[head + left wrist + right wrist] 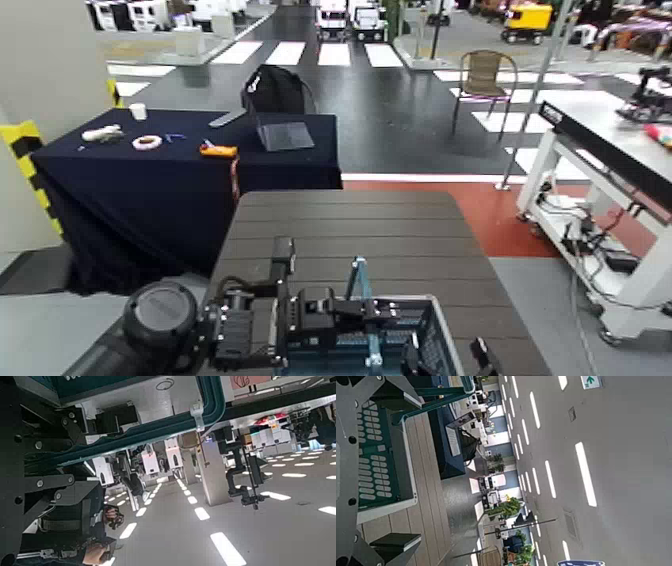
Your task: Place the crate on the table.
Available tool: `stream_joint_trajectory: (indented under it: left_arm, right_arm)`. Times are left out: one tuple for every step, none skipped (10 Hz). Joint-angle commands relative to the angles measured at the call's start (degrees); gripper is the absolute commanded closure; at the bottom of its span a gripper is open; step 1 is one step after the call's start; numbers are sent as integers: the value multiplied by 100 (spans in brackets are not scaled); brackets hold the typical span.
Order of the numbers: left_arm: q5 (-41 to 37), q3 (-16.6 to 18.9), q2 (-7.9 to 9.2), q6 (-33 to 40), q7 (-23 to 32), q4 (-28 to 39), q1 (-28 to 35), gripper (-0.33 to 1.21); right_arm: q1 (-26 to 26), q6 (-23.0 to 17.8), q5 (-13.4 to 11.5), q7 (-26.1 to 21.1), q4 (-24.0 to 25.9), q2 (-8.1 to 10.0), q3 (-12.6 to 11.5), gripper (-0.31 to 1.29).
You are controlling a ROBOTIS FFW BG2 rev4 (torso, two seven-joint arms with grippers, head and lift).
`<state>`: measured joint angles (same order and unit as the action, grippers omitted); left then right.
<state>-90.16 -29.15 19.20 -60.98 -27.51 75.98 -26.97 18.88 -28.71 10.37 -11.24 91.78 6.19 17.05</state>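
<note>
Head view showed the crate (400, 335) at the table's (350, 235) near edge. The left gripper (330, 310) clamped its rim beside a teal handle (362, 300); the right gripper (445, 358) gripped its right side, fingers (395, 546) closed on the rim.

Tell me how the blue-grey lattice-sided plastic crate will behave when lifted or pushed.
The blue-grey lattice plastic crate probably stays stiff, given its solid rim. Open mesh walls suggest it is light for its size. A broad flat shape should slide along the dark slatted table rather than tip.
</note>
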Motion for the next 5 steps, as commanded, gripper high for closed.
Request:
stream_joint_trajectory:
  left_arm:
    - [323, -161, -66, 104, -255, -418, -362, 120]
    - [508, -258, -127, 139, -466, -646, -555, 120]
    - [657, -372, -198, 236, -677, -840, -731, 120]
    - [754, -478, -268, 306, -827, -1007, -880, 120]
    - [824, -575, -312, 359, -950, -1156, -1021, 120]
  right_arm:
    - [-16, -11, 0, -1, -11, 5, 18, 13]
    - [-7, -20, 9, -1, -2, 5, 18, 13]
    - [-7, -20, 9, -1, -2, 5, 18, 13]
    - [-7, -29, 9, -1, -2, 5, 18, 13]
    - [-25, -38, 18, -1, -11, 5, 35, 13]
